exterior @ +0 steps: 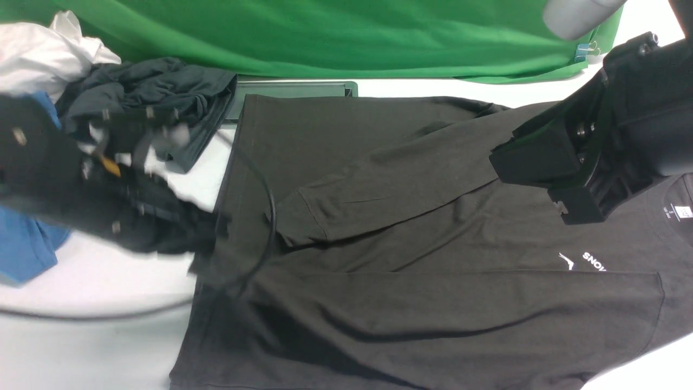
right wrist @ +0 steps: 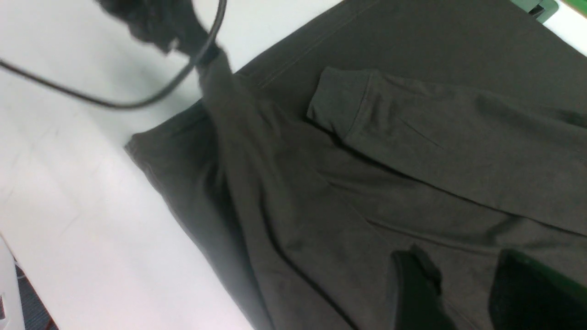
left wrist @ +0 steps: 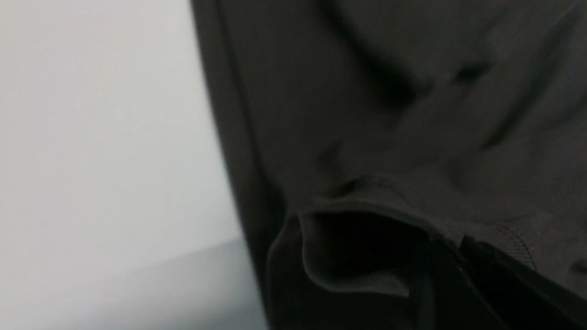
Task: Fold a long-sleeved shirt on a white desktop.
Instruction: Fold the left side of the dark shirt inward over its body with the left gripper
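Observation:
The black-brown long-sleeved shirt point(exterior: 411, 303) lies flat on the white desktop point(exterior: 92, 346), hem to the left and neck to the right. Its far sleeve is folded across the body, cuff point(exterior: 303, 216) near the middle. My left gripper point(exterior: 203, 249) is blurred at the hem edge, shut on the near sleeve's cuff point(left wrist: 367, 215), and a strip of fabric point(right wrist: 229, 119) is drawn up toward it. The right gripper point(right wrist: 467, 284) stands open high above the chest fabric with nothing between its fingers. In the front view it point(exterior: 547, 179) hangs over the shoulder area, beside the white logo point(exterior: 584, 261).
A dark grey-teal garment point(exterior: 162, 92), a blue shirt point(exterior: 27, 244) and a white cloth point(exterior: 43, 54) are piled at the back left. A green backdrop point(exterior: 325, 38) hangs behind. A black cable point(exterior: 108, 314) loops from my left arm over the desktop and hem.

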